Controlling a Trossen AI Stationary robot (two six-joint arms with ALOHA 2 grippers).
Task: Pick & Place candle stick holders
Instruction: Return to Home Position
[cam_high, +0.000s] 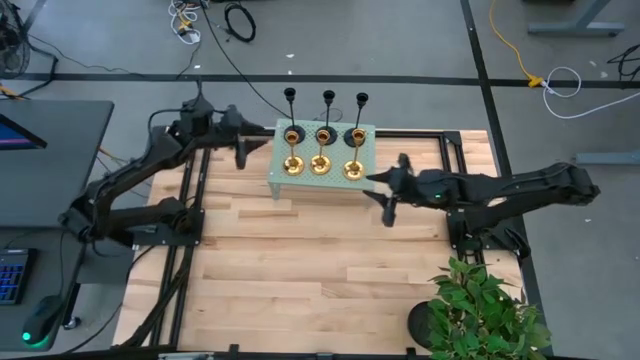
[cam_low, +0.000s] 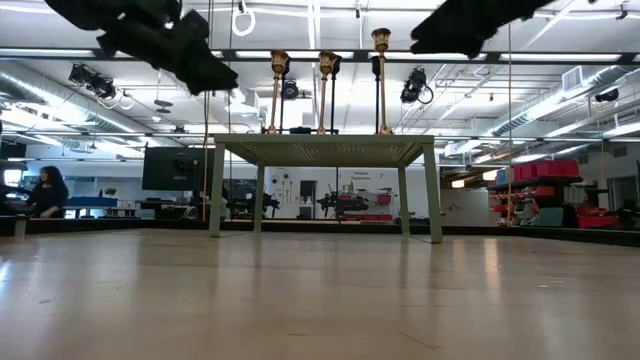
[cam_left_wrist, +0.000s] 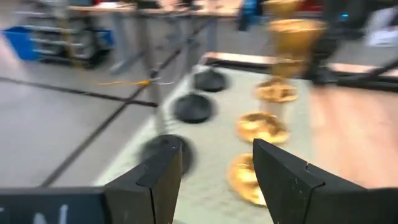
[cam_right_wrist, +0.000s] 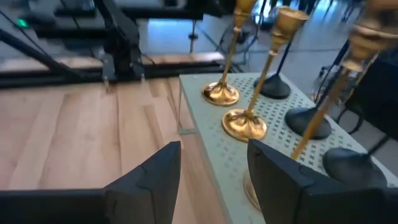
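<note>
Three brass-gold candlestick holders (cam_high: 321, 163) stand upright on their round bases in a row on a small pale green perforated stand (cam_high: 280, 178). Three matte black holders (cam_high: 327, 130) stand in a row behind them, nearer the table's far edge. My left gripper (cam_high: 243, 153) is open and empty, raised just left of the stand; its wrist view shows the black bases (cam_left_wrist: 193, 107) and gold bases (cam_left_wrist: 261, 127). My right gripper (cam_high: 385, 195) is open and empty, raised just right of the stand; the gold holders (cam_right_wrist: 245, 121) show ahead of it.
The stand sits on legs at the far middle of the wooden table (cam_high: 320, 270). A green plant in a black pot (cam_high: 475, 310) stands at the near right corner. A person (cam_low: 45, 192) sits far off in the room behind.
</note>
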